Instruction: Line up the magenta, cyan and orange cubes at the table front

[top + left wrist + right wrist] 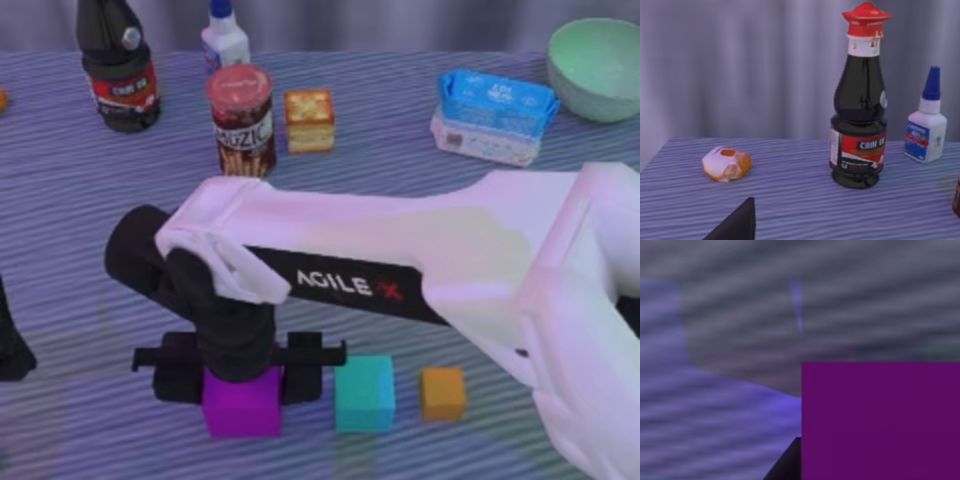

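Three cubes stand in a row near the table [80, 200] front: the magenta cube [241, 405] at the left, the cyan cube [364, 393] in the middle, the small orange cube [443, 393] at the right. My right arm reaches across from the right. Its gripper [242, 383] is straight above the magenta cube, one dark finger pressed against each side, shut on it. In the right wrist view the magenta cube [880, 420] fills the corner with one fingertip [790, 465] against its edge. My left gripper [10, 350] is parked at the left edge, open; one fingertip [742, 222] shows.
Along the back stand a soy sauce bottle [118, 65], a glue bottle [224, 38], a red-lidded can [241, 120], a patterned yellow-orange box [309, 120], a blue wipes pack [495, 115] and a green bowl [597, 68]. A bun [726, 163] lies at the far left.
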`<state>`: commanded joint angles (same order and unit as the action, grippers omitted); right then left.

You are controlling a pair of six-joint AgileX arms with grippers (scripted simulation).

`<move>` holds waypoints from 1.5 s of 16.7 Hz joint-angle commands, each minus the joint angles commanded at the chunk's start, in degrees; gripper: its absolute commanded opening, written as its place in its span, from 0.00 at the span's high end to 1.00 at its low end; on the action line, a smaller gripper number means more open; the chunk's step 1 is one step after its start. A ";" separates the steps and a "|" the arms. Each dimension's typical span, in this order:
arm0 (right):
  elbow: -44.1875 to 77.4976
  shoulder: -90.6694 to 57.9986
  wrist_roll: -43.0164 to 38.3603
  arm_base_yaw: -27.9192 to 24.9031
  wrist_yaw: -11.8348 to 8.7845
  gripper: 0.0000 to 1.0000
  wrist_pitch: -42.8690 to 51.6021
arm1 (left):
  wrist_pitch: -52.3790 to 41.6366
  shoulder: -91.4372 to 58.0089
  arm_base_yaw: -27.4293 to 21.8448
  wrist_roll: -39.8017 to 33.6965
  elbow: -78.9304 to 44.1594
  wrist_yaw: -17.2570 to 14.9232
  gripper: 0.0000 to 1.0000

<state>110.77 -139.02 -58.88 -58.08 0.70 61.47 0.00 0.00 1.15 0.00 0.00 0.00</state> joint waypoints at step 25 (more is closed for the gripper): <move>3.88 0.83 0.06 -0.25 -0.06 0.00 4.37 | 0.00 0.00 0.00 0.00 0.00 0.00 0.00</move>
<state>114.65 -138.19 -58.82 -58.32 0.65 65.85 0.00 0.00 1.15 0.00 0.00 0.00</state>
